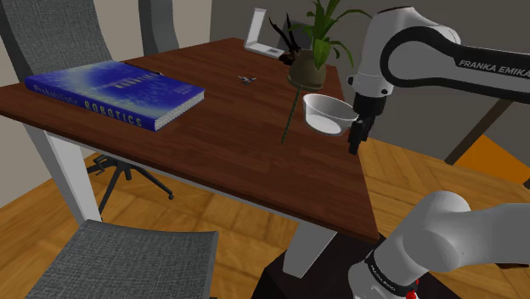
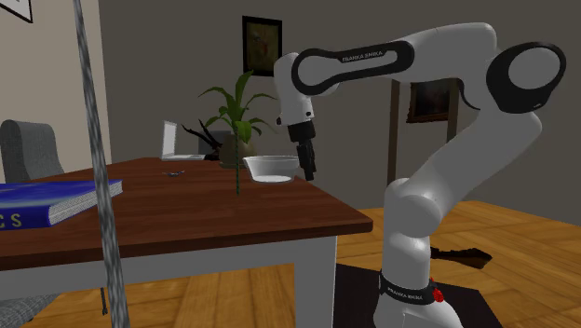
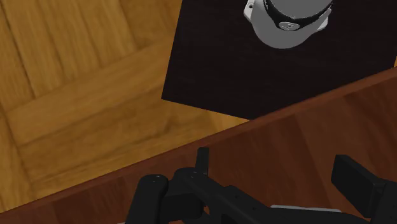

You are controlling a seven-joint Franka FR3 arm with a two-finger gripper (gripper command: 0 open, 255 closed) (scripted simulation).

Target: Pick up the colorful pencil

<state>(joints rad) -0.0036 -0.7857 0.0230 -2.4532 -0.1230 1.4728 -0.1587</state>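
Shoulder view: fingers (image 1: 354, 144) low at the surface's (image 1: 255, 149) edge, just beside a white bowl (image 1: 327, 113); thin dark-green pencil (image 1: 294, 117) on end at the bowl's other side.
Second exterior view: pencil (image 2: 237, 182) near the bowl (image 2: 272, 169), apart from the fingers (image 2: 307, 168).
Wrist view: fingers (image 3: 356, 184) wide apart, clasping nothing, over surface edge and wooden floor (image 3: 76, 95).

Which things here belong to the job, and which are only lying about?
For the job: thin green pencil, open pincer.
Lying about: blue book, white bowl, potted plant, grey chair.
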